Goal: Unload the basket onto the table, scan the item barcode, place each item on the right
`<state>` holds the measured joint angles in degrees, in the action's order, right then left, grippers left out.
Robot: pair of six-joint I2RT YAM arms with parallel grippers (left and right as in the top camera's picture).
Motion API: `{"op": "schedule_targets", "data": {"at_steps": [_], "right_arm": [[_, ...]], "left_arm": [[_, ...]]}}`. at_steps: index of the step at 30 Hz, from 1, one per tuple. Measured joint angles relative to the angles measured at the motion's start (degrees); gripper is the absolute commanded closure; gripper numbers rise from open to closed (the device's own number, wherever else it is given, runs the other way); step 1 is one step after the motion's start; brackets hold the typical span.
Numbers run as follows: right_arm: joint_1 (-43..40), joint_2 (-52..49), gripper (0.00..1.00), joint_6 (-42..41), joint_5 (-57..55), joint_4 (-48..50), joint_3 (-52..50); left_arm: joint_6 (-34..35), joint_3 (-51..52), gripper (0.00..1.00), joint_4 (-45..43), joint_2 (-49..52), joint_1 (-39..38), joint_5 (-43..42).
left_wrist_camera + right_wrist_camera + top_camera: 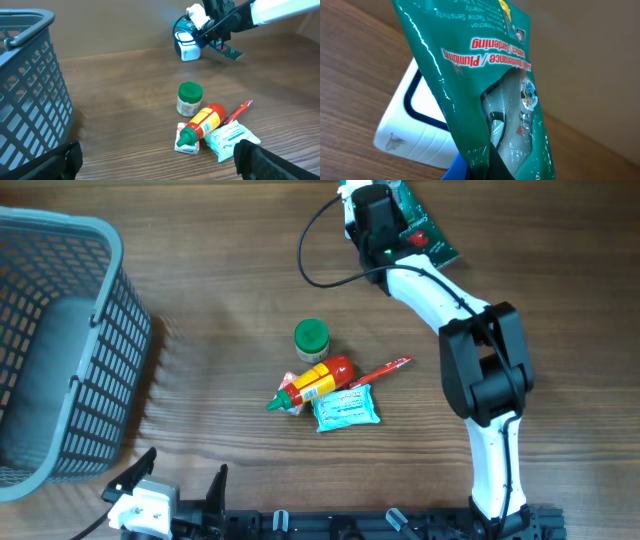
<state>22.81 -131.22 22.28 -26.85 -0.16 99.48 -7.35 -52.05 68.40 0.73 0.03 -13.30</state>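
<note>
My right gripper [376, 222] is at the far edge of the table, shut on a green plastic package [428, 232] with red print. In the right wrist view the green package [485, 75] fills the middle, pinched at the bottom by my right gripper [492, 170]. It hangs right over a white scanner [415, 125] with a dark-edged white window. The left wrist view shows the scanner [189, 47] standing on the table with the package [227, 50] beside it. My left gripper [186, 468] stands open and empty at the near left edge.
A grey mesh basket [60, 350] fills the left side. Mid-table lie a green-lidded jar [311, 338], a red and yellow squeeze bottle [320, 380] on a small carton, a red pen [385, 370] and a teal wipes packet [345, 410].
</note>
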Motion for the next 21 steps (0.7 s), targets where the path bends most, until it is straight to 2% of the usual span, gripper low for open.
{"op": "schedule_targets", "data": {"at_steps": [8, 13, 16, 21], "right_arm": [[-0.46, -0.07, 0.96, 3.54, -4.5, -0.74, 0.0], [-1.18, 0.11, 0.96, -1.29, -7.98, -12.07, 0.37], [-7.21, 2.82, 0.96, -5.95, -11.15, -23.04, 0.52], [-26.73, 5.11, 0.96, -8.22, -12.81, -27.69, 0.66]], "left_arm": [[0.0, 0.0, 0.0, 0.02, 0.0, 0.0, 0.0], [0.0, 0.0, 0.0, 0.04, 0.0, 0.0, 0.0], [0.0, 0.0, 0.0, 0.0, 0.0, 0.0, 0.0], [0.0, 0.0, 0.0, 0.0, 0.0, 0.0, 0.0]]}}
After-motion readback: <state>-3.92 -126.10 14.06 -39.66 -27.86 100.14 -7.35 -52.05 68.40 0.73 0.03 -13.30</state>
